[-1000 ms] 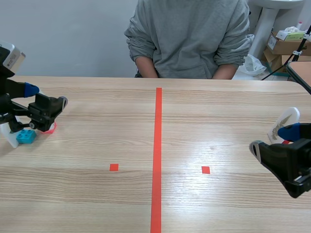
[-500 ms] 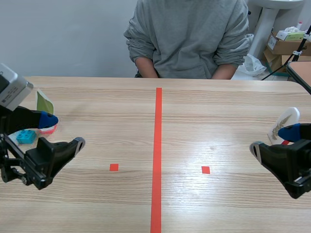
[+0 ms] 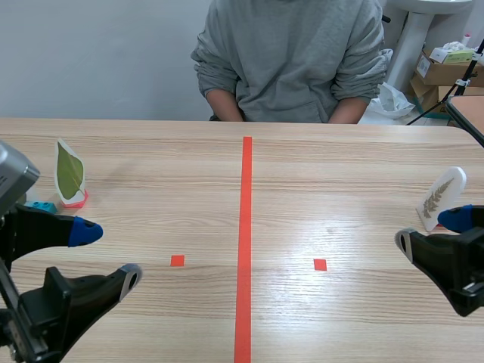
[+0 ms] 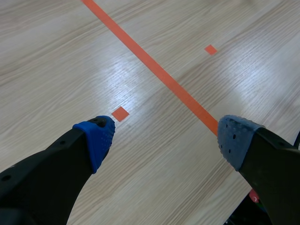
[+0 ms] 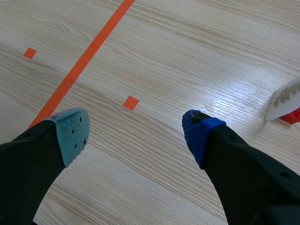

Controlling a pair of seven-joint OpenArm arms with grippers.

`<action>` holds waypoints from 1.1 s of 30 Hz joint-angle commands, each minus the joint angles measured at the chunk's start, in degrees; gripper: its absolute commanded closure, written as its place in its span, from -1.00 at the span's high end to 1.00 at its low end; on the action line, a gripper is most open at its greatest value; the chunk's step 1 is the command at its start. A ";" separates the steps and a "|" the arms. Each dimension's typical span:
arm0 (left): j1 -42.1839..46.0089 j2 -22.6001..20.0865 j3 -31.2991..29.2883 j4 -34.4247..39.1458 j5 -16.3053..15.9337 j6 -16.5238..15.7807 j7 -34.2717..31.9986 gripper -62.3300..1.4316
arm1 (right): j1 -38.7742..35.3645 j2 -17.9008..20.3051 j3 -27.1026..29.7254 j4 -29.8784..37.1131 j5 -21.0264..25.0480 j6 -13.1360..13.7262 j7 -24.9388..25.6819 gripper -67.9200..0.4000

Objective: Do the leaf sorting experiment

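You are working in a test room or lab rather than a home. Confirm this from the following indicators. The counter (image 3: 355, 174) is a plain wood-grain surface. It carries an orange-red tape line (image 3: 245, 227) down its middle and small tape squares (image 3: 320, 265), one on either side of the line, as position marks. A person (image 3: 291, 60) in a grey sweatshirt sits across the counter, in front of a bare grey wall (image 3: 98, 60). Behind, at the far right, cardboard boxes (image 3: 442, 72) are stacked near a white pedestal (image 3: 414, 34) and what appears to be a black stand leg (image 3: 442, 98).
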 commanded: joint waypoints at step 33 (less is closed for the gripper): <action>-0.22 0.11 -0.17 0.50 -0.37 0.07 -1.03 0.54 | 0.66 1.20 0.09 -2.03 2.10 0.02 3.37 0.21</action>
